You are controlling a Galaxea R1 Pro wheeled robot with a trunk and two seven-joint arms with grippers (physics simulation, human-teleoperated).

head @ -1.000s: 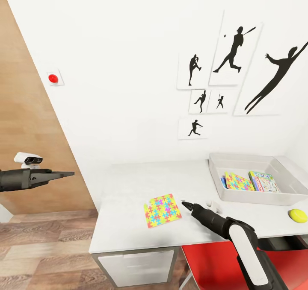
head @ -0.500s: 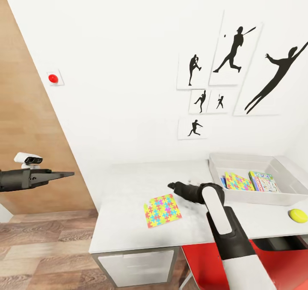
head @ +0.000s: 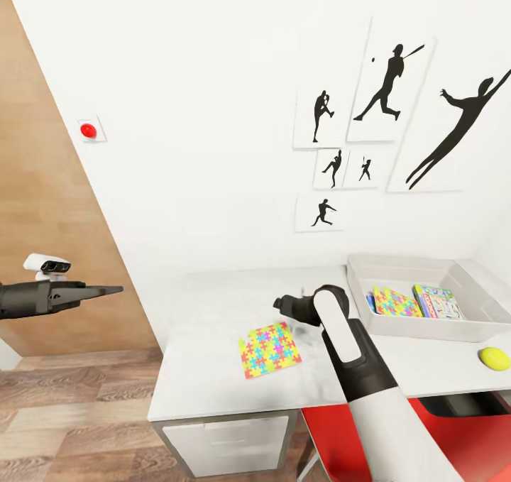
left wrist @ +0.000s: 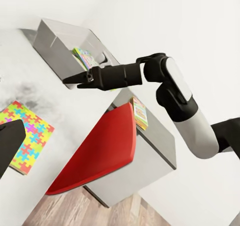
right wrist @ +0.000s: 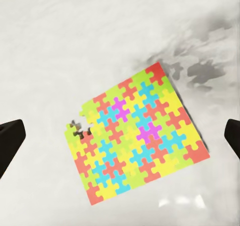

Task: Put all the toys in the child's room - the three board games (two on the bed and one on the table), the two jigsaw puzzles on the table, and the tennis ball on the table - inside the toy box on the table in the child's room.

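Jigsaw puzzle [right wrist: 136,136] flat on table [head: 213,304], well apart from toy box [head: 426,326], near table's front edge; thin, light, likely flexes and sheds pieces – pinch at edge. Right gripper [head: 278,304] above it, fingers spread wide. Left gripper [head: 106,290] off table: cannot tell

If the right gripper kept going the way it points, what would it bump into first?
Most likely the jigsaw puzzle on the table; the right gripper looks straight at it, fingers spread wide.
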